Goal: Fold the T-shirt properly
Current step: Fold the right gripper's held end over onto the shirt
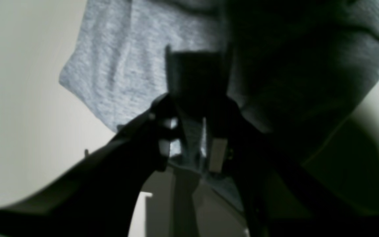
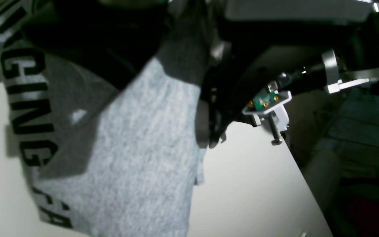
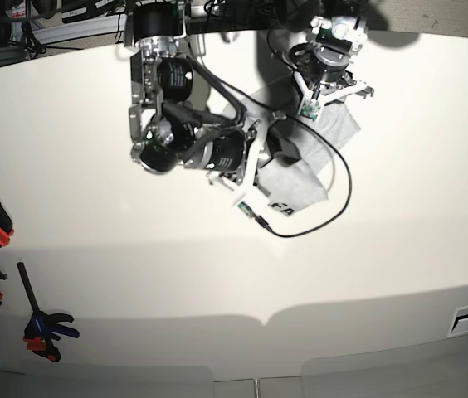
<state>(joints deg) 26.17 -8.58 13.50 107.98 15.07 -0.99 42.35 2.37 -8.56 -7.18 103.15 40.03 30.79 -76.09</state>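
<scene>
Both arms crowd the T-shirt (image 3: pixel 300 178) at the table's (image 3: pixel 93 274) far side. Left gripper (image 1: pixel 196 148) is parted over grey cloth. Right gripper (image 2: pixel 206 131) has jaws together, apparently pinching the shirt's edge.

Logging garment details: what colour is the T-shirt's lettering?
Black block lettering on the heather-grey T-shirt; clearest in the right wrist view.

Both arms reach over the T-shirt (image 3: pixel 300 178) at the far side of the table. Left gripper (image 1: pixel 196 144): jaws partly closed, parted over its grey fabric. Right gripper (image 2: pixel 206 131): jaws closed, clamped against the cloth's edge. Left wrist angled downward above the garment; right wrist lower, beside it.
</scene>
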